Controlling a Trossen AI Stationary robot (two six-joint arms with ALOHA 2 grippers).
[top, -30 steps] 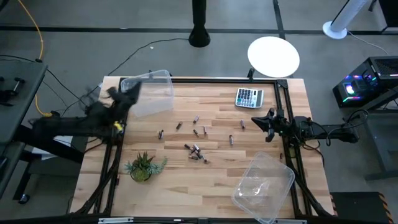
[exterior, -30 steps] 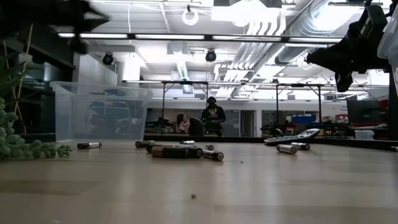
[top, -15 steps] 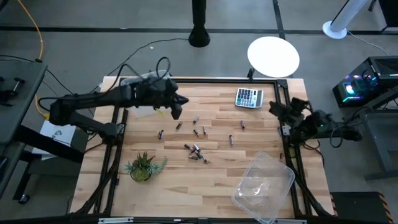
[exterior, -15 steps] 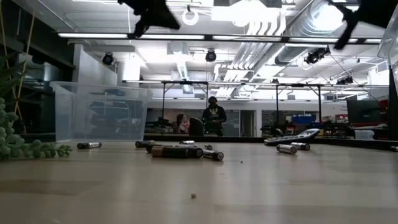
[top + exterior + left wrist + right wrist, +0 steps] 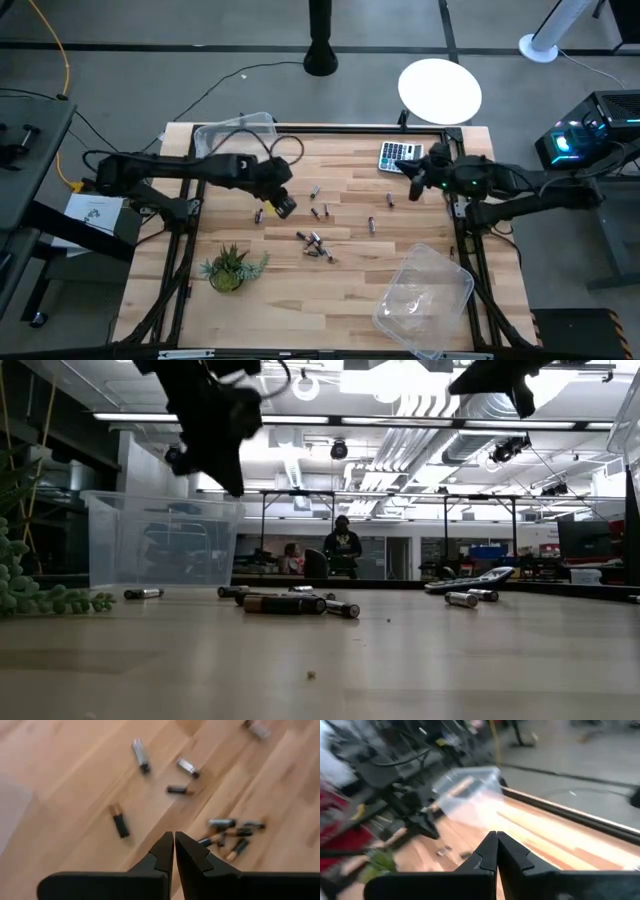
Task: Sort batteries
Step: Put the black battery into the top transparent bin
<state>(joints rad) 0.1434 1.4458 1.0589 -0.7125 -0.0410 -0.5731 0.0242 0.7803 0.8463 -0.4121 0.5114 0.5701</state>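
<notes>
The batteries are small dark and silvery cylinders lying flat on the wooden table. A cluster (image 5: 316, 242) lies mid-table, with single ones around it (image 5: 258, 214) (image 5: 372, 225). In the left wrist view they show as a cluster (image 5: 230, 832) and singles (image 5: 119, 824). At table height they lie in a row (image 5: 285, 603). My left gripper (image 5: 284, 206) (image 5: 174, 840) hangs shut above the table, just left of the cluster (image 5: 232, 480). My right gripper (image 5: 408, 168) (image 5: 496, 840) is shut, raised beside the calculator (image 5: 522, 400).
A clear plastic bin (image 5: 240, 135) stands at the far left corner, and another (image 5: 425, 295) sits tilted near the right edge. A grey calculator (image 5: 400, 157) lies far right. A small green plant (image 5: 230, 268) stands near left. A dark frame (image 5: 460, 200) borders the table.
My left gripper has swung from the table's left edge, by the far bin, rightward over the table, then toward the near edge and down over the batteries. My right gripper has drawn back to the right, then moved left toward the calculator. The batteries have stayed put.
</notes>
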